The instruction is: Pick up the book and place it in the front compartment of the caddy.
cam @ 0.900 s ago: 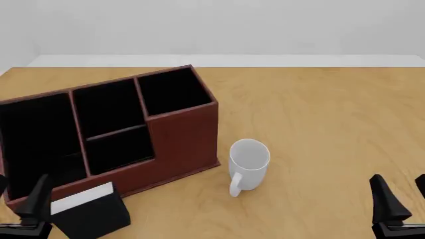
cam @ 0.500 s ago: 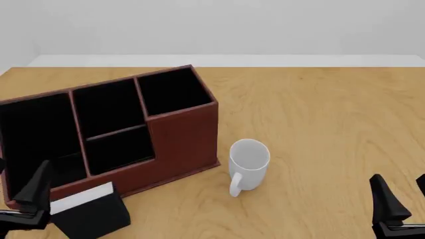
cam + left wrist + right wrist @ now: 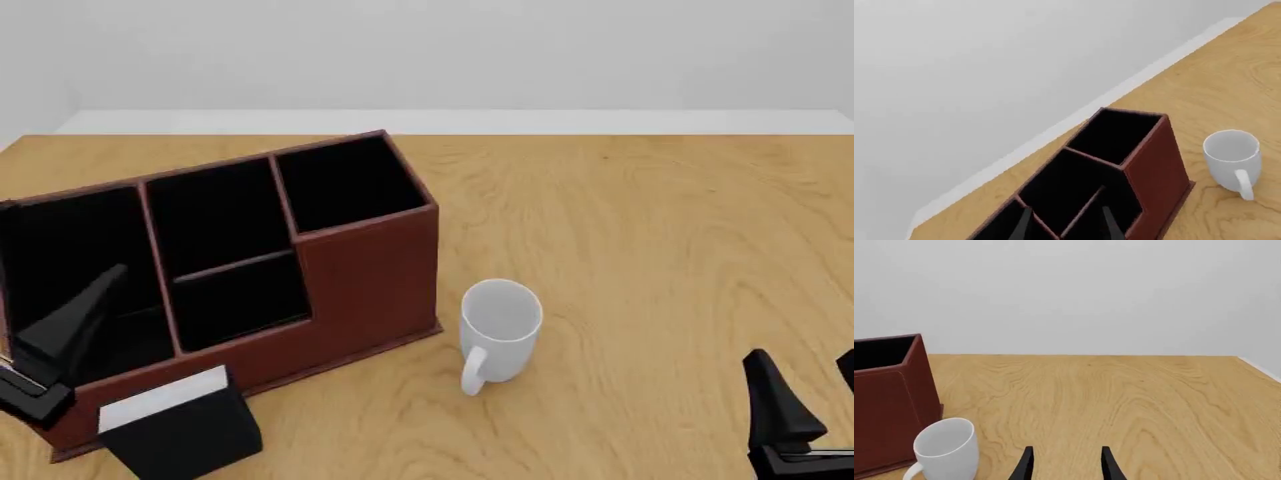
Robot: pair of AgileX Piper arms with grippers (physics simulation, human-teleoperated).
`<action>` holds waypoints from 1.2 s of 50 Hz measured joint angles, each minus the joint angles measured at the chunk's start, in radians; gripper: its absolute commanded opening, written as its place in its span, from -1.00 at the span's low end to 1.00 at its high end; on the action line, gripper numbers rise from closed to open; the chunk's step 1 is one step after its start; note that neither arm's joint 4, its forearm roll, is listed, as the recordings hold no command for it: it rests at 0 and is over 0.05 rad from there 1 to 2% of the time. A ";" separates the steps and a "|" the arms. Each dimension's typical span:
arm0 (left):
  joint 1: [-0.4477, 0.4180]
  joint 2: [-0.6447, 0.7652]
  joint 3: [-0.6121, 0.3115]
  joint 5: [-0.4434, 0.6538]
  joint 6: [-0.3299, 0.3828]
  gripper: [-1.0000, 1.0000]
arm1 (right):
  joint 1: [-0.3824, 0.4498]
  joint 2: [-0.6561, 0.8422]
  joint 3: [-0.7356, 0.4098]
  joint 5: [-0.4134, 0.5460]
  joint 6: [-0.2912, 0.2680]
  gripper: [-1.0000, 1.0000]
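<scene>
The book (image 3: 178, 428), black with a white page edge, stands on the table just in front of the caddy (image 3: 367, 275), (image 3: 1157, 170), (image 3: 887, 400). The front compartment (image 3: 220, 215) is the lower-walled middle pocket, dark inside. My left gripper (image 3: 54, 330), (image 3: 1066, 227) hangs tilted over the caddy's near left end, beyond and left of the book, open with nothing between its fingers. My right gripper (image 3: 810, 395), (image 3: 1066, 465) stands open over bare table at the near right, far from the book. The book shows in neither wrist view.
A white mug (image 3: 501, 328), (image 3: 1231, 152), (image 3: 944, 444) stands upright just right of the caddy's near corner. The caddy's widest pocket (image 3: 74, 270) lies under the left gripper, and the square end pocket (image 3: 347, 180) is at its far right. Bare wood stretches to the right.
My left gripper has lifted and swung forward from beside the book to over the caddy's near left end. The right gripper, book and mug have not moved.
</scene>
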 measured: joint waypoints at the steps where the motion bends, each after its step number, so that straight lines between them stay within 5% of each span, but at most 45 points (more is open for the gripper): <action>1: -0.011 0.005 -0.012 0.025 0.020 1.00 | 0.000 0.000 0.000 0.000 0.000 1.00; 14: -0.111 0.073 -0.101 0.351 0.180 1.00 | 0.000 0.001 0.000 -0.001 0.000 1.00; 28: -0.106 0.094 -0.107 0.625 0.284 1.00 | 0.000 0.003 -0.002 -0.001 0.000 1.00; 42: -0.070 0.086 -0.070 0.755 0.346 1.00 | 0.000 0.004 -0.002 -0.002 0.000 1.00; 60: -0.048 0.096 -0.028 0.780 0.379 1.00 | 0.000 0.006 -0.002 -0.003 0.000 1.00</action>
